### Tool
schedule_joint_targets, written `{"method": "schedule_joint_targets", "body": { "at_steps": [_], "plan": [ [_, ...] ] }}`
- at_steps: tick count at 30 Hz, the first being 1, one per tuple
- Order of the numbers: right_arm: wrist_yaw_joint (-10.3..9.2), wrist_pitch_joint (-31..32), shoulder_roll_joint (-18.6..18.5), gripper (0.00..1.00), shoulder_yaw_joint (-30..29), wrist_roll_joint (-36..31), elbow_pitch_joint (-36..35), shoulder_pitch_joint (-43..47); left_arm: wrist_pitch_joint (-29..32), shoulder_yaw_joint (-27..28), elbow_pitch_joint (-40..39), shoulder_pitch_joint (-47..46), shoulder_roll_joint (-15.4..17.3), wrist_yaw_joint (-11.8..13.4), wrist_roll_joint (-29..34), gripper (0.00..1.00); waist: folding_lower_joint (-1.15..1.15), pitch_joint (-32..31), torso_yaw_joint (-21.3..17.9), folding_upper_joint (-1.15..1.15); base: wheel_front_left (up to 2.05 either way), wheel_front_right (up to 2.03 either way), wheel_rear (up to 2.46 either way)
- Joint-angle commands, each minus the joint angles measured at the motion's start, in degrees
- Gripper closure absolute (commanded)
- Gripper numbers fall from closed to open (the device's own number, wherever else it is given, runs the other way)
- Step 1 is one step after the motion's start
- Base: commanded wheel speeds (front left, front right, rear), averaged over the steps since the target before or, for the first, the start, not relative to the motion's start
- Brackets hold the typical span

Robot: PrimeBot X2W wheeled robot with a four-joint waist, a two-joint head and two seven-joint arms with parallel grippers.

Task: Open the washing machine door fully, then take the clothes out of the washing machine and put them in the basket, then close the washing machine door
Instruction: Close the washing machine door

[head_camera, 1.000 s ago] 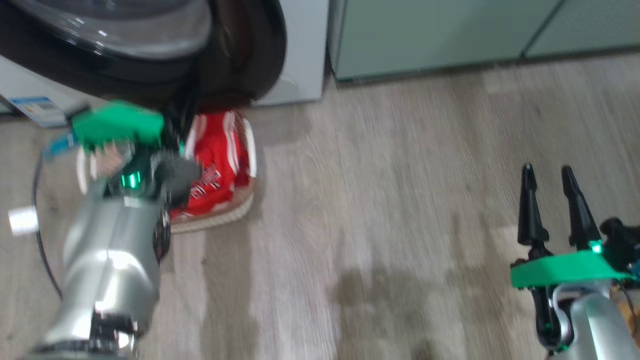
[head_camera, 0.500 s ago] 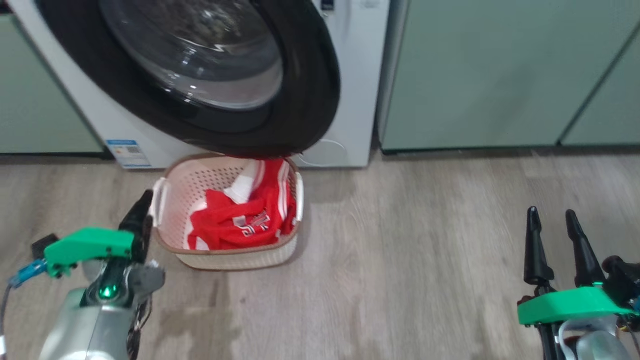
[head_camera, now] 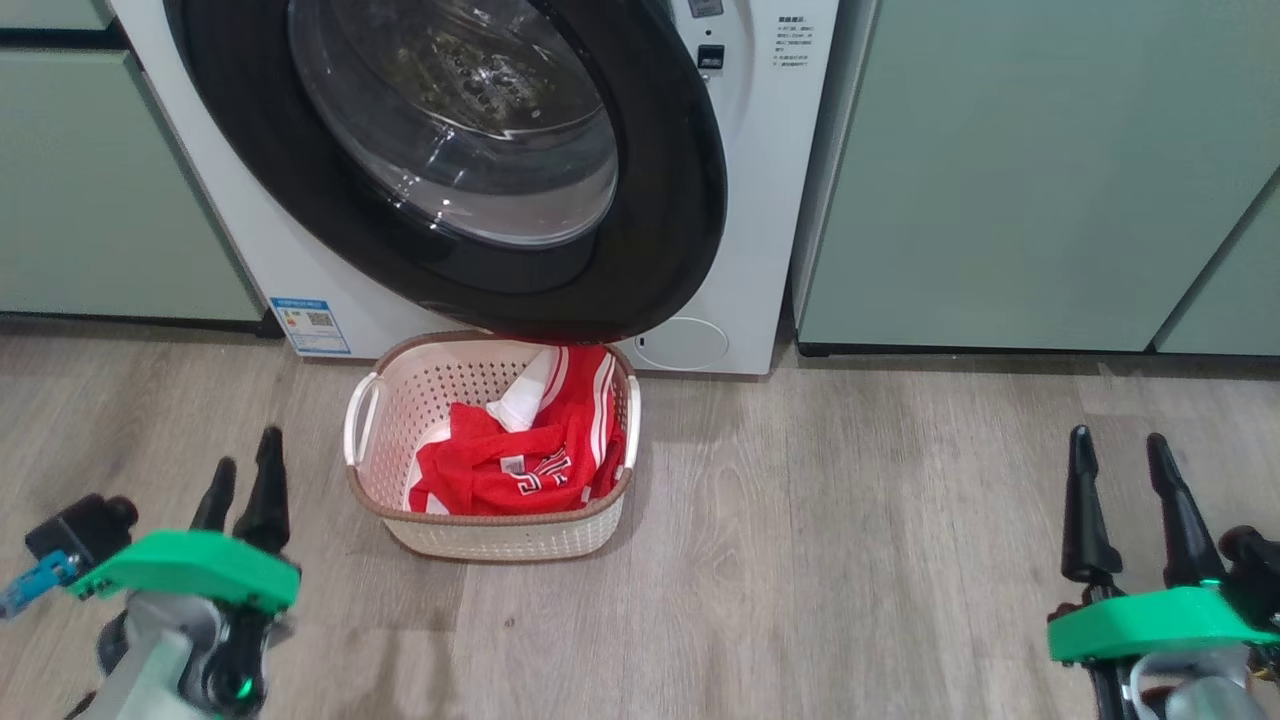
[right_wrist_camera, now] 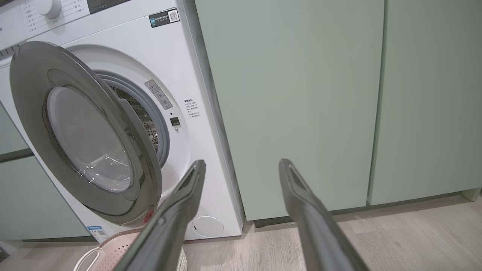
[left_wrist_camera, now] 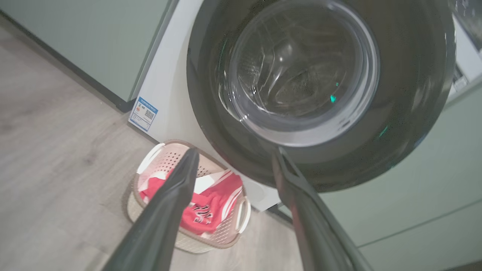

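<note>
Black left pincer (head_camera: 245,455) and right pincer (head_camera: 1118,442) hover low, both spread.

On the door (head_camera: 450,150), a glossy black rim is being shown around clear glass. The washer (head_camera: 770,200) is being seen in white, its sticker (head_camera: 310,325) in blue. The clothes (head_camera: 520,465) are being shown in bright red with white stripes. The basket (head_camera: 400,420) is being seen in perforated cream with a brown rim. The cabinets (head_camera: 1000,170) are being shown in pale green, the floor (head_camera: 850,520) in grey-brown wood grain.
</note>
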Motion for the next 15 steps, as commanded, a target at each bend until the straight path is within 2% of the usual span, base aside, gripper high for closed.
{"method": "schedule_joint_targets", "body": {
  "at_steps": [1, 3, 4, 6, 10, 15],
  "plan": [
    [-0.04, -0.4, -0.4, 0.0, 0.8, -0.3, -2.3, -0.7, -1.2, 1.0, -1.9, -1.7, 3.1, -0.4, 2.4, 0.0, 0.0, -0.1, 0.1, 0.0, 0.0, 0.0, 0.0],
    [-0.04, -0.4, -0.4, 0.0, 0.4, -0.2, -2.5, -0.5, -1.4, 2.4, -2.9, -1.3, 4.1, -0.4, 6.5, 0.0, 0.0, -0.2, 0.3, 0.0, 0.0, 0.0, 0.0],
    [-0.04, -0.4, -0.4, 0.0, 0.4, -0.2, -2.5, -0.5, -1.4, 2.4, -2.9, -1.3, 4.1, -0.4, 6.5, 0.0, 0.0, -0.2, 0.3, 0.0, 0.0, 0.0, 0.0],
    [-0.04, -0.4, -0.3, 0.0, 0.1, -0.3, -2.7, -0.4, -1.5, 5.7, -5.2, -0.3, 3.5, -0.4, 11.6, 0.0, 0.0, -0.2, 0.5, 0.0, 0.0, 0.0, 0.0],
    [-0.04, -0.4, -0.2, 0.0, 0.0, -0.3, -2.8, -0.1, -1.5, 11.4, -9.6, 3.1, 0.8, -0.4, 21.5, 0.0, 0.0, -0.1, 0.5, 0.0, 0.0, 0.0, 0.0],
    [-0.04, -0.4, -0.1, 0.0, -0.2, -0.2, -2.9, 0.3, -1.5, 14.6, -13.2, 6.4, -2.4, -0.4, 30.5, 0.0, 0.0, 0.1, 0.5, 0.0, 0.0, 0.0, 0.0]
  ]
}}
